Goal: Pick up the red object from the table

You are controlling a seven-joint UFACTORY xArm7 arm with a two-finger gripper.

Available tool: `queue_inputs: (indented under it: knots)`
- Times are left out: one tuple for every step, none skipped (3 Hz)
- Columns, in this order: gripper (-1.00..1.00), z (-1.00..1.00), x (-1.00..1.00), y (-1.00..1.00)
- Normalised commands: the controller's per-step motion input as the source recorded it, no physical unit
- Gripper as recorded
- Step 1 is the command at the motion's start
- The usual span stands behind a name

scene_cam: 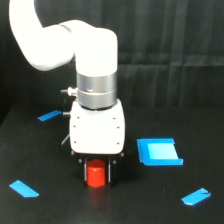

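The red object (95, 175) is a small stubby red-orange block in the lower middle of the exterior view, resting on or just above the black table (50, 210). My gripper (96, 171) hangs straight down from the white arm, and its dark fingers (110, 170) stand on either side of the block. The jaws sit close against the block's sides. Its top is visible just under the white gripper body.
A blue square patch (159, 151) lies to the exterior view's right of the gripper. Blue tape strips lie at the back left (49, 116), front left (23, 188) and front right (195, 197). A dark curtain backs the table.
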Motion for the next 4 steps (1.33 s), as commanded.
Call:
queue_inputs:
  knots:
    - [-1.00, -0.19, 0.02, -0.01]
    - [-1.00, 0.94, 0.08, -0.05]
    - [-0.98, 0.93, -0.12, -0.11]
    - [-1.00, 0.94, 0.08, -0.04]
